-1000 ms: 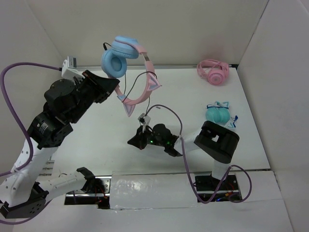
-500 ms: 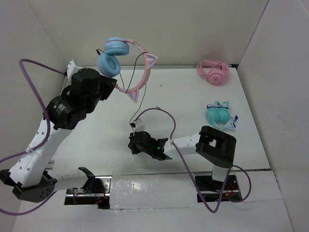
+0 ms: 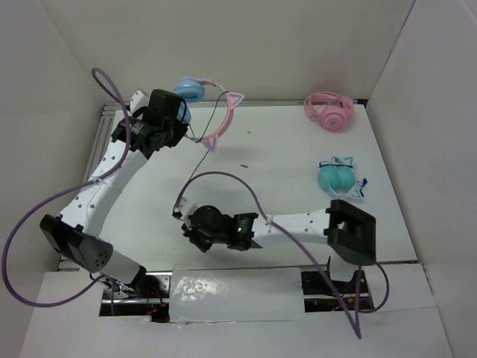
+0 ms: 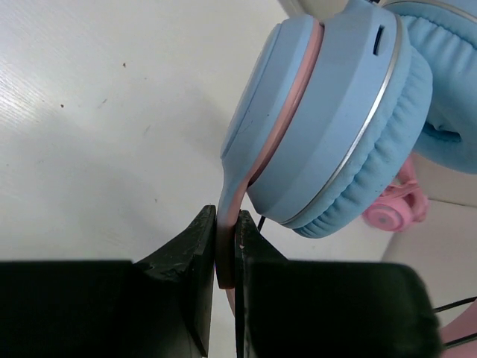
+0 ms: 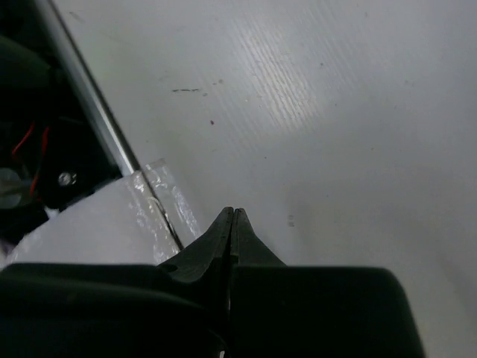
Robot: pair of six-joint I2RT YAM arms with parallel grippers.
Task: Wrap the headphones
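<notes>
The left claw point(image 4: 226, 252) pinches the headphones point(image 4: 328, 112) by the pink band point(image 4: 226, 212), at the far left of the tabletop point(image 3: 298, 171). The right claw point(image 5: 232, 221) is shut. It is best to pull the cable point(image 3: 194, 173) snug while winding.

The overhead view is bright and even; the white bench point(image 3: 298, 149) and walls point(image 3: 223, 45) are near washed out, with only faint, soft shadows under the arms point(image 3: 104, 186). In the left wrist view the headphones point(image 4: 335, 127) are well lit and fairly sharp, while the left end effector point(image 4: 226, 231) at the bottom is an underexposed black mass. In the right wrist view a glare patch at upper centre shows the bench's fine ribbing; the right end effector point(image 5: 232, 220) is black and soft, the left edge dark.
</notes>
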